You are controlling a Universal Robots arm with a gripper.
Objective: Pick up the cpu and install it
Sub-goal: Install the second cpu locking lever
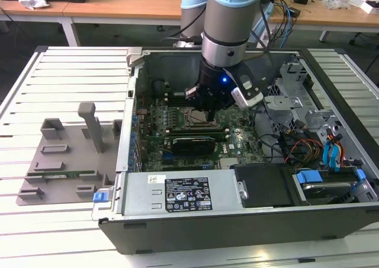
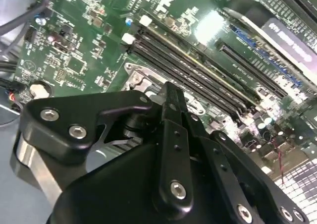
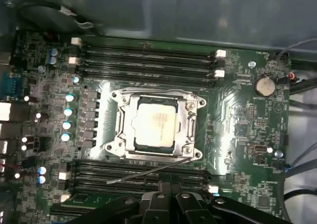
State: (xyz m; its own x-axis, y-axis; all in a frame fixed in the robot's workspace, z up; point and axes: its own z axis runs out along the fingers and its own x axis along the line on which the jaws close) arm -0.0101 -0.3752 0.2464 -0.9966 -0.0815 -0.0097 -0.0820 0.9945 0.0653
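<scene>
The cpu [image 3: 155, 123], a square chip with a shiny silver top, lies flat inside the metal-framed socket [image 3: 118, 130] on the green motherboard [image 3: 237, 125]. A thin lever rod [image 3: 148, 172] slants loose across the memory slots beside the socket. My gripper [image 3: 166, 187] hovers just off the socket's edge with its black fingers drawn together and nothing between them. In the exterior view my gripper [image 1: 204, 105] hangs low inside the open computer case, right over the socket [image 1: 192, 118]. In the second wrist view the gripper [image 2: 168, 91] points at the board beside the memory slots.
The case walls [image 1: 133, 102] surround the board. A black card [image 1: 192, 142] lies just in front of the socket, and cables with blue drive clips [image 1: 308, 176] fill the exterior view's right. A grey parts fixture [image 1: 65, 155] with an upright post [image 1: 92, 123] sits outside on the slatted table.
</scene>
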